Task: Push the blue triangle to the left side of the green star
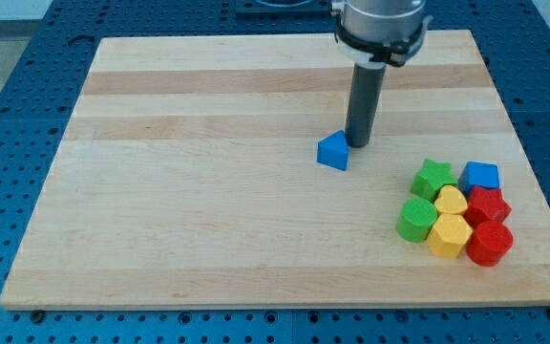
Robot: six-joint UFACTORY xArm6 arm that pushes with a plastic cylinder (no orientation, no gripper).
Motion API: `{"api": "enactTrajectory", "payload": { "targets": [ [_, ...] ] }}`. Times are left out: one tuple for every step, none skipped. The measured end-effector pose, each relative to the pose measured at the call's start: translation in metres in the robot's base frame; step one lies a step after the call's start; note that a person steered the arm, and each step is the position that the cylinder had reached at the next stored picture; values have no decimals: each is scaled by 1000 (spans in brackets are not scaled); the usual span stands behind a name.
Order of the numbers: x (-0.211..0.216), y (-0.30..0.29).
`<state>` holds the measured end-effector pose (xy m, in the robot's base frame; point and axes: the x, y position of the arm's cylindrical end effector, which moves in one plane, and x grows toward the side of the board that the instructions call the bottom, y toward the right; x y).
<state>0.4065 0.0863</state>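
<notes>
The blue triangle (333,152) lies on the wooden board (208,191) right of centre. My tip (358,144) stands just to its upper right, touching or nearly touching it. The green star (433,178) sits at the view's right, at the top left of a cluster of blocks, well to the right and a little below the triangle.
The cluster at the right holds a blue cube (482,176), a yellow heart-like block (451,202), a red star-like block (489,204), a green round block (415,220), a yellow hexagon (449,235) and a red round block (490,243). The board's right edge is close by.
</notes>
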Motion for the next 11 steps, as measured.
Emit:
{"api": "enactTrajectory", "payload": {
  "targets": [
    [-3, -28],
    [18, -48],
    [47, -42],
    [48, -42],
    [39, -63],
    [43, -95],
    [71, -112],
    [81, -92],
    [81, -40],
    [88, 3],
    [96, 18]
  ]
}}
